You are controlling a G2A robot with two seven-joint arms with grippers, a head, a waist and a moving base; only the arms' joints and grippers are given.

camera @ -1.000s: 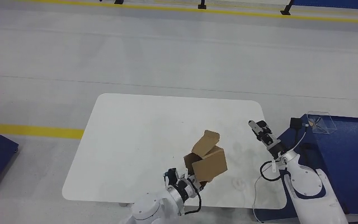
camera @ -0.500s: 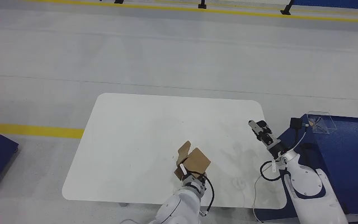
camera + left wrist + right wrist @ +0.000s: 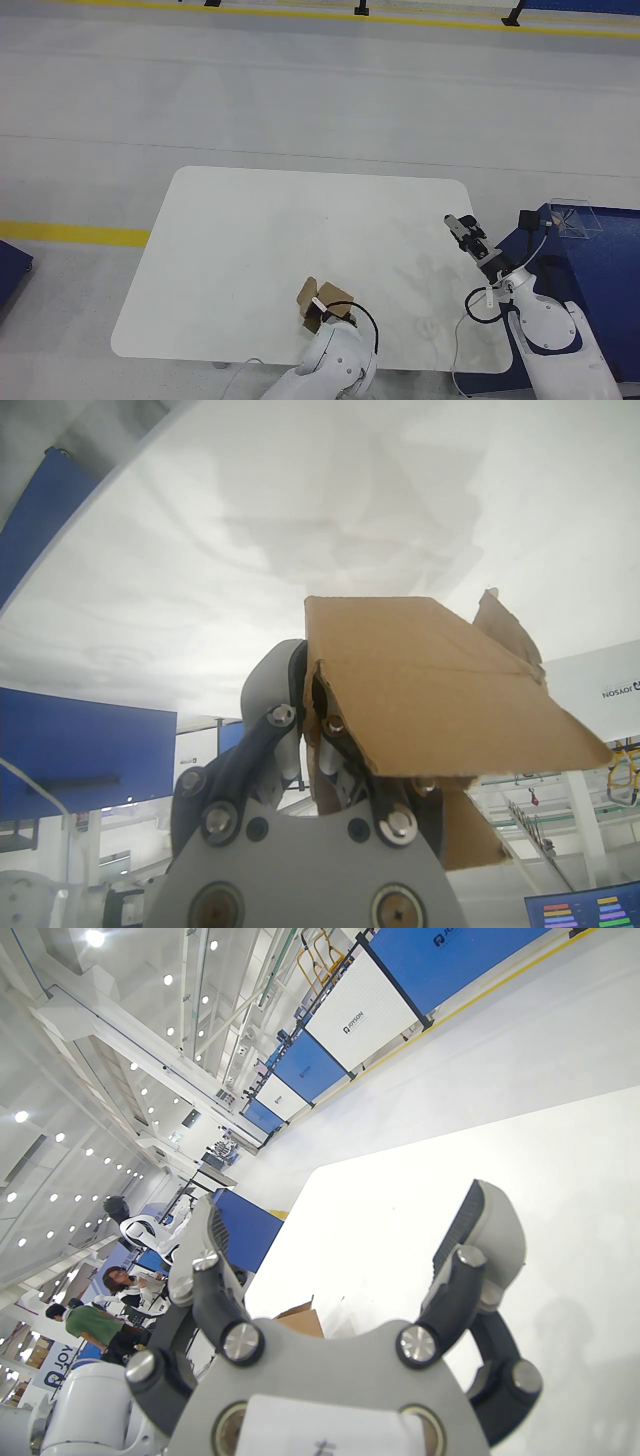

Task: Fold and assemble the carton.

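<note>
The brown cardboard carton (image 3: 322, 298) is held low near the table's front edge, its flaps partly unfolded. My left gripper (image 3: 305, 705) is shut on one of the carton (image 3: 430, 690) walls, with a flap spreading out over its fingers. In the top view the left arm comes up from below the front edge, and the left gripper (image 3: 318, 312) sits right under the box. My right gripper (image 3: 461, 231) hangs open over the table's right side, well away from the carton. In the right wrist view its open gripper (image 3: 345, 1223) holds nothing, and a corner of the carton (image 3: 300, 1318) shows behind it.
The white table (image 3: 250, 240) is bare apart from the carton. A blue stand with a clear plastic tray (image 3: 572, 217) stands just off the right edge. Grey floor with a yellow line (image 3: 70, 235) surrounds the table.
The left arm has swung the carton left and toward the front edge, turning it so it looks smaller from above. The right arm has not moved.
</note>
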